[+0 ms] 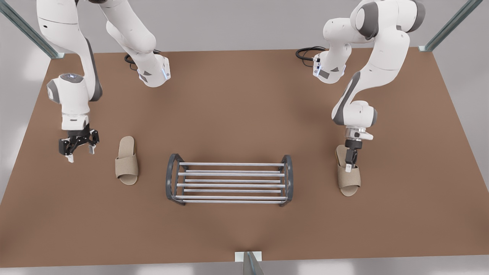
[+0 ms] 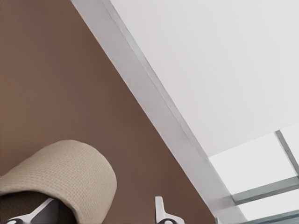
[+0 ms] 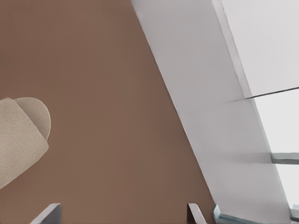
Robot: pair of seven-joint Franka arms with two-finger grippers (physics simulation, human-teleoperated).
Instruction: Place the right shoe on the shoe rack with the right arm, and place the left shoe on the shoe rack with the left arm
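The shoe rack (image 1: 170, 179), with dark arched end frames and silver bars, stands at the table's middle front with nothing on it. A beige slipper, the left shoe (image 1: 348, 176) (image 2: 70, 172), lies at the front view's right of the rack. My left gripper (image 1: 350, 165) (image 2: 100, 212) is down on it, open. One finger is under the strap and the other finger (image 2: 160, 207) is outside it. Another beige slipper, the right shoe (image 1: 127, 162) (image 3: 18, 135), lies at the front view's left. My right gripper (image 1: 78, 151) (image 3: 122, 210) hangs open beside it, farther left, holding nothing.
The brown table (image 1: 244, 107) extends well beyond both slippers' outer sides, with a grey floor beyond it. Metal frame posts (image 1: 450, 26) stand at the far corners. Black cables (image 1: 307, 51) lie near the arm bases. A small mount (image 1: 248, 259) sits at the front edge.
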